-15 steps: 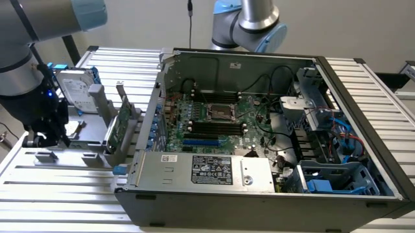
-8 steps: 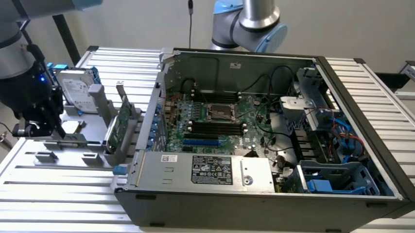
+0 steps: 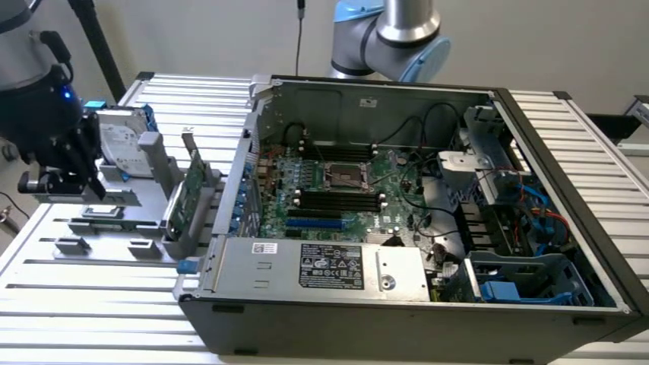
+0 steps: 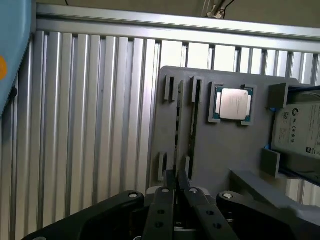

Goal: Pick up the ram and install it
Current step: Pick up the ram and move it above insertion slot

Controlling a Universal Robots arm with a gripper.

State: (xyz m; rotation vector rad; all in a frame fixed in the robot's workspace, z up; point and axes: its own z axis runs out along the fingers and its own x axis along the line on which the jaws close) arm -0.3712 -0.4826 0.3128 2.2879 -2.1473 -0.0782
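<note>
While pinching the ram in the narrowly closed gripper, sits at its near end, length running straight ahead.

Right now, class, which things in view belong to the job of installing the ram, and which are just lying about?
Belonging to the job:
ram, held above the gray holder
gripper, closed on it
memory slots in the open computer case

Just lying about:
hard drive
expansion card
processor
</note>
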